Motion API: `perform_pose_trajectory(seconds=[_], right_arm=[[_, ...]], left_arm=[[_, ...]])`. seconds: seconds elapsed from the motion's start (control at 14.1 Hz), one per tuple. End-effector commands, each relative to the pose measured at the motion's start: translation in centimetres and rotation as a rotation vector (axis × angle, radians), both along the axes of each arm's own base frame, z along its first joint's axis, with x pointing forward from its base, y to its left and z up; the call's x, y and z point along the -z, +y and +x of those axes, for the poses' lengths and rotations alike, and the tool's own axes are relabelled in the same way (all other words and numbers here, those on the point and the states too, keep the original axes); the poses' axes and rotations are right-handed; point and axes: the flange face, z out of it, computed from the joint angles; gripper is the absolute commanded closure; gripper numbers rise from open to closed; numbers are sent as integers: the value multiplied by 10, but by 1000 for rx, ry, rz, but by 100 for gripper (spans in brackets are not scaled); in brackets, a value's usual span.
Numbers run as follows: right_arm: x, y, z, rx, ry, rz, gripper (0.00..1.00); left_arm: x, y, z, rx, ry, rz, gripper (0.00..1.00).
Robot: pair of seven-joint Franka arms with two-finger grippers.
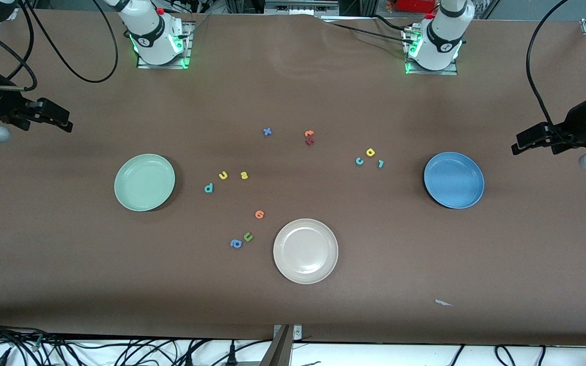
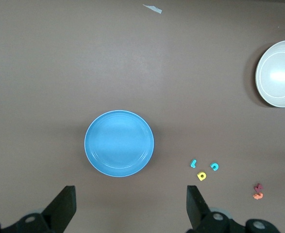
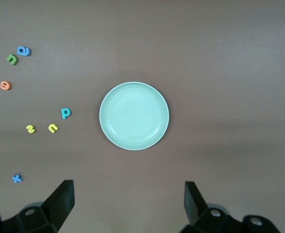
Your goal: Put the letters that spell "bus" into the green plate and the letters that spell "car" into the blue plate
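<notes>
A brown table (image 1: 293, 91) holds three round plates and scattered small letters. The green plate (image 1: 144, 182) sits toward the right arm's end of the table, and the blue plate (image 1: 453, 180) sits toward the left arm's end; both are empty. A cream-white plate (image 1: 305, 250) lies between them, nearer to the front camera. Just beside the green plate, toward the table's middle, lie the teal "p" (image 1: 208, 188), the yellow "u" (image 1: 223, 175) and the yellow "s" (image 1: 244, 175) in a loose row. Near the blue plate, also toward the middle, cluster the teal "c" (image 1: 359, 161), the yellow "a" (image 1: 370, 152) and the thin teal "r" (image 1: 381, 163). Spare letters lie apart from these: an orange letter (image 1: 259, 214), a green "u" (image 1: 247, 237) touching a blue "a" (image 1: 236, 244), a blue "x" (image 1: 267, 132), and an orange and red pair (image 1: 309, 137) farther from the camera. The left gripper (image 2: 131, 206) waits above the table beside the blue plate, fingers spread apart and empty. The right gripper (image 3: 127, 201) waits above the table beside the green plate, fingers likewise apart, holding nothing.
</notes>
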Motion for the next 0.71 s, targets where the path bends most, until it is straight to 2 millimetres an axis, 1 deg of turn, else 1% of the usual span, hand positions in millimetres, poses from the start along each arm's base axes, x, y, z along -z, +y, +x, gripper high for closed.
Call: perform_pose_trajectory(seconds=[0.0,0.64], right_arm=[[-3,-2,-6,-7,-10,3,0],[-3,-5,-7,-3,-4,5,0]], left_arm=[[-6,1,-2,4,3,23,1],[-4,4,-2,1,8,23,1]])
